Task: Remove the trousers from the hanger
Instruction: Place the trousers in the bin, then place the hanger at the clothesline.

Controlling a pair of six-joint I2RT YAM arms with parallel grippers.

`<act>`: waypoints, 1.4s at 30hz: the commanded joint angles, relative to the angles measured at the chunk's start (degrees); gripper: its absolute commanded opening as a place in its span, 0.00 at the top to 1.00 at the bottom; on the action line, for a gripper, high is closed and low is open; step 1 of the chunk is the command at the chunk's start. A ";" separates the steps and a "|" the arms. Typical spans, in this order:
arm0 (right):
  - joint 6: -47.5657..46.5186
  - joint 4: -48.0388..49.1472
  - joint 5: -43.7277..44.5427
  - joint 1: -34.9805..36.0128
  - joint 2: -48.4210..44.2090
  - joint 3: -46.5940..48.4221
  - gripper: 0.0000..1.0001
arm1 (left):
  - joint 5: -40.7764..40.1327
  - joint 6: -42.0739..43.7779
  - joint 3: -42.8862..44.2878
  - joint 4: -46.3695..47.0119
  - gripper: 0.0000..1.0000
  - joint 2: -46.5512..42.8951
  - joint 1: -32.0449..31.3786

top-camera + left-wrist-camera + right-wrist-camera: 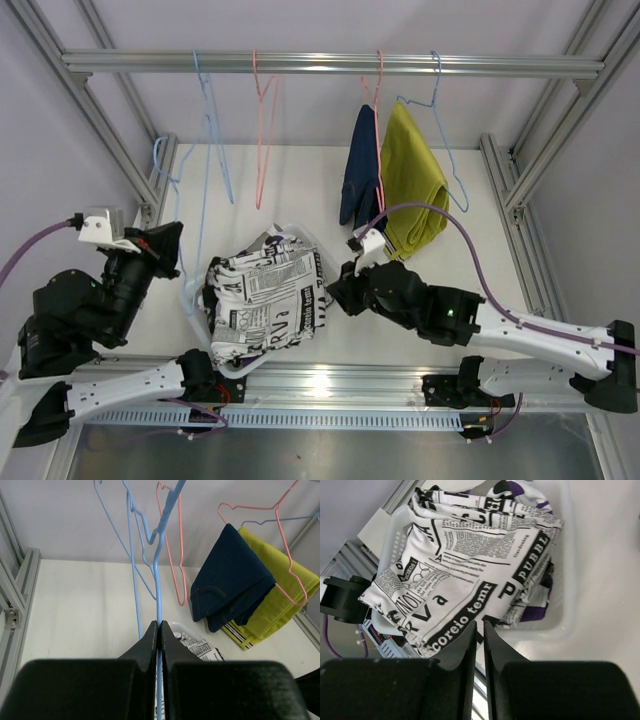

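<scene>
Newsprint trousers (465, 565) piled in white basket (566, 600), on top of camouflage pair (512, 489). Navy pair (360, 178) and mustard pair (412, 180) draped on hangers under rail (330, 63), well apart from basket. Right gripper (479, 624) parted a sliver at newsprint edge, holding nothing. Left gripper (159, 625) pinched tight on blue hanger (157, 580) wire.

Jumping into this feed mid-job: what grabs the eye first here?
The white newspaper-print trousers heaped in the white basket near the table's front edge stand out first, with the right gripper at their edge, jaws barely parted. Behind, navy trousers and mustard-yellow trousers hang toward the rail's right end, while the left gripper is shut on a bare blue hanger.
</scene>
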 commanded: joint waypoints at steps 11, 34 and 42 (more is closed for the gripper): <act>-2.81 -6.42 4.57 -2.18 -11.73 -4.78 0.85 | -2.51 -6.52 16.29 -9.47 1.00 6.75 0.21; -3.43 -15.48 9.76 -3.77 -23.24 -5.39 0.83 | 24.56 -18.91 21.50 -3.68 0.99 15.63 0.13; -3.25 -15.31 10.11 -3.77 -23.86 -5.74 0.83 | 25.26 -18.65 18.16 1.60 1.00 19.41 0.13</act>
